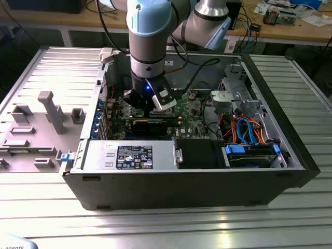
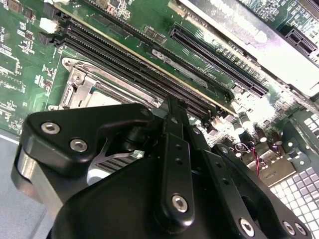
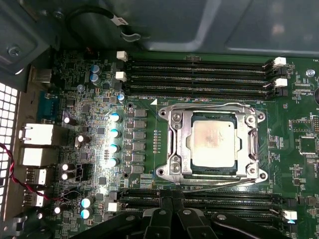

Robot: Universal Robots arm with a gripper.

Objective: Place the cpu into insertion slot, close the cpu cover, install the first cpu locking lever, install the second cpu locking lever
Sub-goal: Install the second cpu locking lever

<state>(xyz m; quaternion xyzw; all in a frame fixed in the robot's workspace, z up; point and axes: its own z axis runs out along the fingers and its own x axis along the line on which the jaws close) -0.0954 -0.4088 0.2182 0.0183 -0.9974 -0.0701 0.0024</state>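
Observation:
In the first wrist view the cpu (image 3: 213, 144) lies silver face up in the insertion slot (image 3: 214, 172) on the green board. The cpu cover (image 3: 177, 144), a silver frame, lies flat around it. Thin wire levers run along two sides of the socket (image 3: 214, 105) (image 3: 214, 185). My gripper (image 3: 172, 201) is shut with nothing between its fingers, over the black memory slots just beside the socket. In the second wrist view the gripper (image 2: 170, 103) points down next to the cover (image 2: 82, 87). In the exterior view the gripper (image 1: 144, 105) reaches into the open computer case.
Black memory slots (image 3: 199, 74) flank the socket on both sides. A long card (image 1: 150, 124), a power supply (image 1: 129, 155) and a drive bay with blue and orange cables (image 1: 249, 135) stand inside the case. A grey fixture plate (image 1: 36, 124) lies at the exterior view's left.

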